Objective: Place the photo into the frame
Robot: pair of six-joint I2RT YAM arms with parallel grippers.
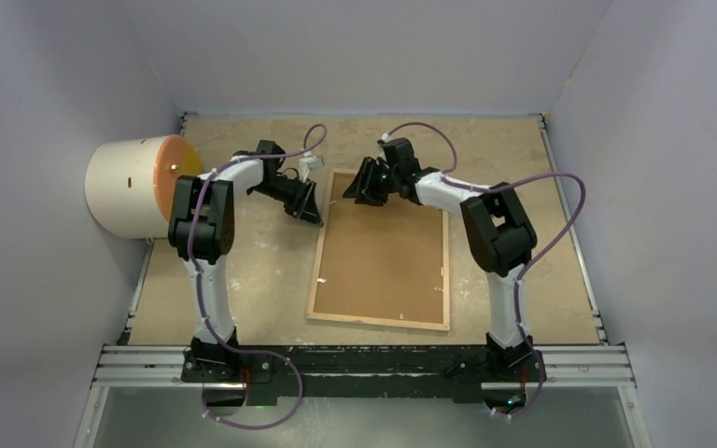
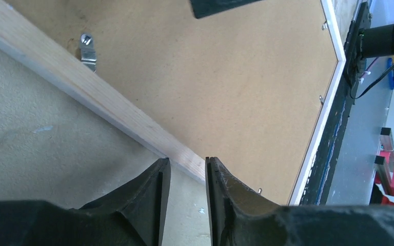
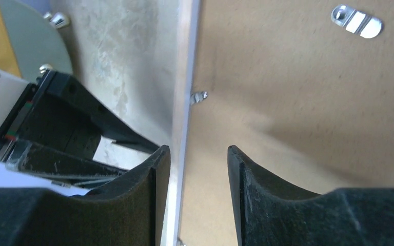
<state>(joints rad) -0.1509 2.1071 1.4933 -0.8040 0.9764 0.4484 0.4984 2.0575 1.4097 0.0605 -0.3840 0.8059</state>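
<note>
The frame lies flat on the table, back side up, between the two arms. A brown board fills it, with a light wood rim all round.

The left gripper is at the frame's left rim, close to the far left corner. In its own camera, its tips hang just over the wood rim. Its jaws are only a little apart. Nothing is pinched between them, and bare table shows in the gap.

The right gripper is over the frame's far end, close to that same corner, so the two grippers are near each other. Its jaws are wider apart. One finger is outside the rim and the other is over the board, with the rim running between them. They do not squeeze it.

A small silver clip sits on the board near the right gripper. A big round drum with an orange face stands well to the left of the frame.
</note>
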